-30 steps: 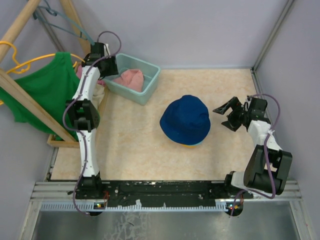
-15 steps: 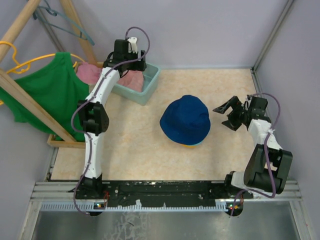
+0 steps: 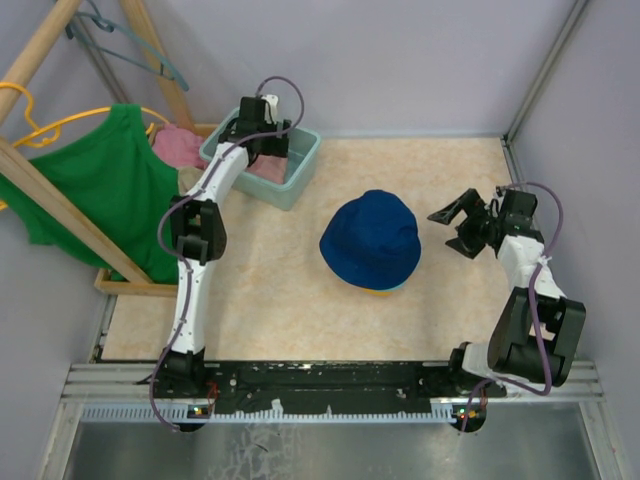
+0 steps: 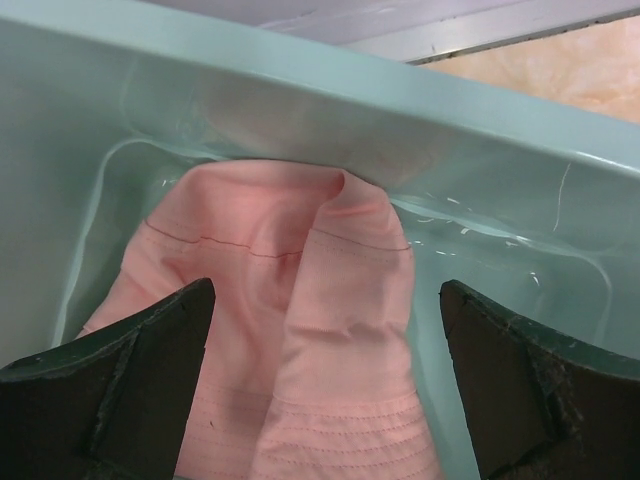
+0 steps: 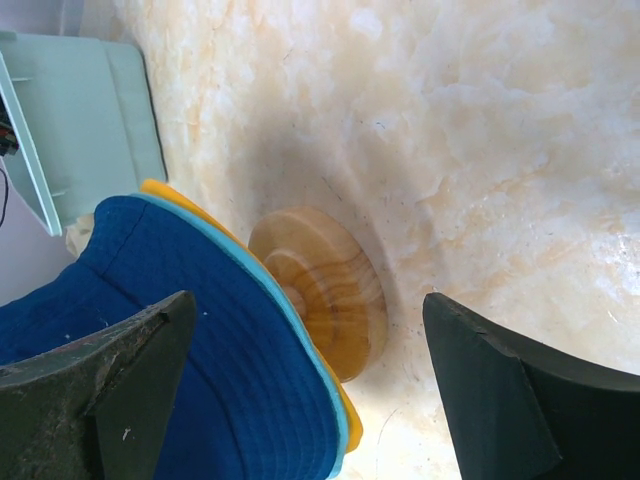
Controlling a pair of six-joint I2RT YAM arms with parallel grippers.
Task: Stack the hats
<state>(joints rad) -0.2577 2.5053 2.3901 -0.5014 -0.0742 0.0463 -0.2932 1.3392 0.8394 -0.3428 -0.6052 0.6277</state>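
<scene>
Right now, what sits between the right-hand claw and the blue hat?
Only bare table, seen in the top view, separates the right gripper from the navy hat. The right wrist view shows a wooden base under its brim.

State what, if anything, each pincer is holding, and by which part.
Nothing. Left pincer open over the pink hat; right pincer open beside the navy hat.
</scene>
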